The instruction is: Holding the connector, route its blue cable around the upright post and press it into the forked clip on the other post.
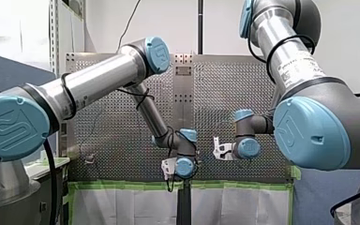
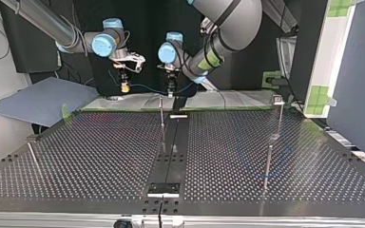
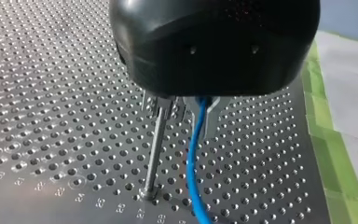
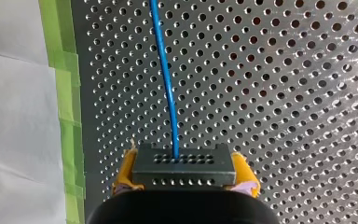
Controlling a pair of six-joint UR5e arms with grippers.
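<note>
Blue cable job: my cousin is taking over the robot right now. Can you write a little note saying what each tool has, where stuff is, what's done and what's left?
My right tool is shut on the connector, with a yellow pad on each side.
My left tool is shut on the blue cable, right beside the upright post but not around it.
The cable sags between the two tools.
What looks like the clip post stands at the top view's right, with no cable on it.
Done: connector and cable gripped.
Left: go around the post, then press the cable into the clip.
</note>
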